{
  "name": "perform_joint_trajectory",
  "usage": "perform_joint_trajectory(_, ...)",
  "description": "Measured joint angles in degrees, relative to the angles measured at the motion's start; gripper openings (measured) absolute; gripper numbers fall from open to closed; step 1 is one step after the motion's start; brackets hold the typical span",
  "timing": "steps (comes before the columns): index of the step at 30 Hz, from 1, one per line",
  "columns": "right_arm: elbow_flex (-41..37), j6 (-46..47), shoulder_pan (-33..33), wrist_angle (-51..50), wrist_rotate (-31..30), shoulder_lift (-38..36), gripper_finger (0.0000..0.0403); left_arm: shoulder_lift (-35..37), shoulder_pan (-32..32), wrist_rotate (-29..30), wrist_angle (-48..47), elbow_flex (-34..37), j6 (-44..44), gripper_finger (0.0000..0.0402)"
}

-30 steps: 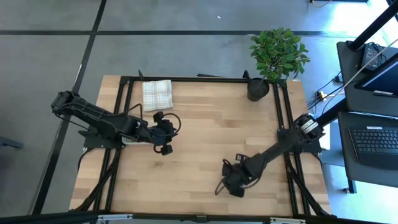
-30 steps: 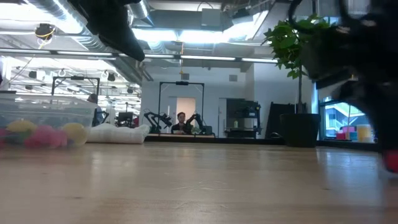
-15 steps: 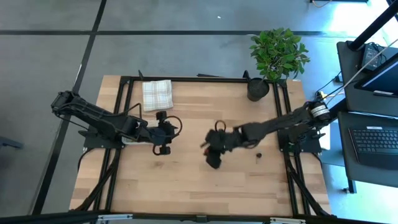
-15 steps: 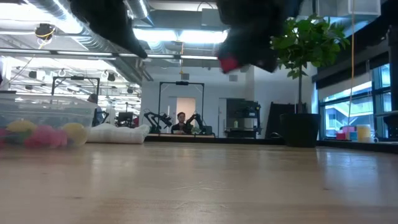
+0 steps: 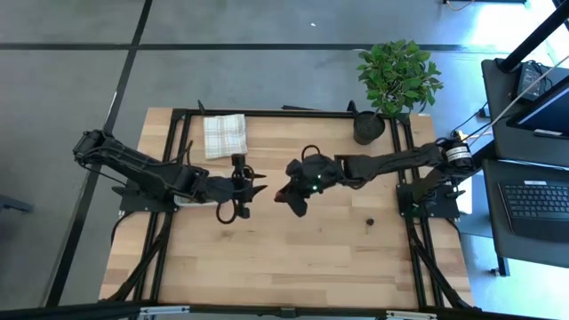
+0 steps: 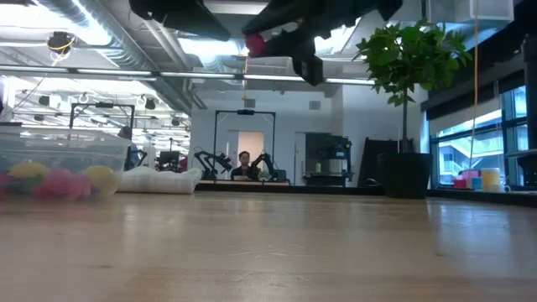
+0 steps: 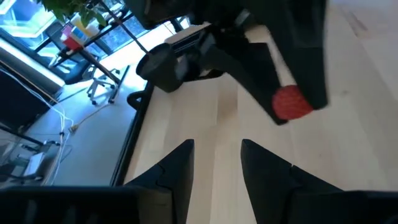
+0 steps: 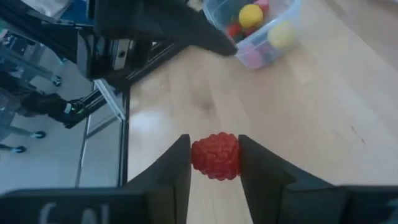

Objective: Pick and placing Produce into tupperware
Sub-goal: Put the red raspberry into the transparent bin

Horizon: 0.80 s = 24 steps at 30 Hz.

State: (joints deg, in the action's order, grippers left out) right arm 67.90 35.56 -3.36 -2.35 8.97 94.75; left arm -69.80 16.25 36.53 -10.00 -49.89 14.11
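tupperware (image 8: 264,28) behind left arm (image 8: 155,25)

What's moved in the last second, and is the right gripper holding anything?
The right gripper swung from the table's near right edge up and across to mid-table, close to the left gripper, carrying a red berry clamped between its fingers. The left gripper shifted slightly right, its fingers empty and apart. The tupperware with its produce, the checked cloth, the potted plant and a small dark piece stayed put.

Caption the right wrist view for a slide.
Right pincer grips a red raspberry above the wooden table, tupperware ahead.
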Motion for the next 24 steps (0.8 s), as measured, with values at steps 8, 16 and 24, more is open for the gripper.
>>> perform_joint_trajectory(8,0.02,-4.74,3.19,0.14,1.85,-3.18,0.0115,-0.02,0.26,-0.12,0.83,0.0,-6.5,0.0126)
perform_joint_trajectory(16,0.04,-5.65,5.13,5.63,3.53,-3.77,0.0116,-0.02,-0.04,-0.2,0.87,0.0,-7.61,0.0165)
perform_joint_trajectory(24,0.04,-2.59,6.14,5.9,4.66,-3.77,0.0116,-0.02,-0.22,0.14,0.81,0.0,-7.91,0.0201)
